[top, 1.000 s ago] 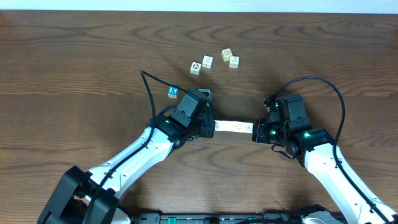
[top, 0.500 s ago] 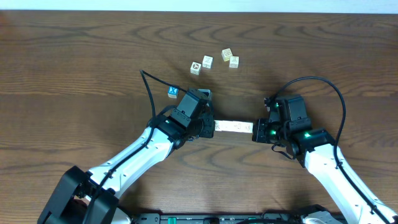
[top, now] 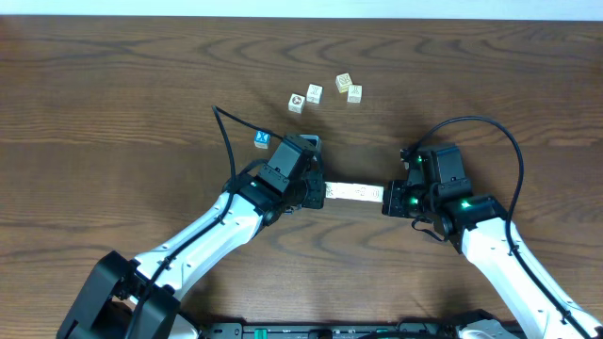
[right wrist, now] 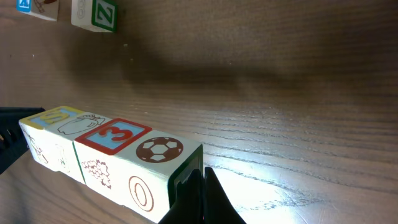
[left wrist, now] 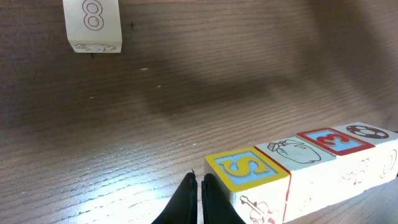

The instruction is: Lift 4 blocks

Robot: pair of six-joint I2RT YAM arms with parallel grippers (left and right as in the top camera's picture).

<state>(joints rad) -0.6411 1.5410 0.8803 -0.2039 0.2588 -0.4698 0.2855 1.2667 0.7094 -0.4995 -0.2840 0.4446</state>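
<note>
Four cream-white blocks form one straight row (top: 353, 192) between my two grippers. In the left wrist view the row (left wrist: 298, 165) shows a yellow S face, a line drawing, a red 3 and a dark football. My left gripper (left wrist: 199, 177) is shut, with the outer side of one finger pressed against the S block; overhead the left gripper (top: 320, 191) sits at the row's left end. My right gripper (right wrist: 203, 169) is shut too, its side flat against the football block (right wrist: 159, 149) at the row's right end (top: 386, 200). Neither gripper holds anything between its fingers. Whether the row is off the wood I cannot tell.
Several loose printed cubes (top: 315, 93) lie at the back of the brown wooden table (top: 113, 113). A blue-and-white cube (top: 263, 140) sits just beyond my left wrist. A cube marked 8 (left wrist: 92, 25) shows in the left wrist view, and a green Z cube (right wrist: 96, 14) in the right.
</note>
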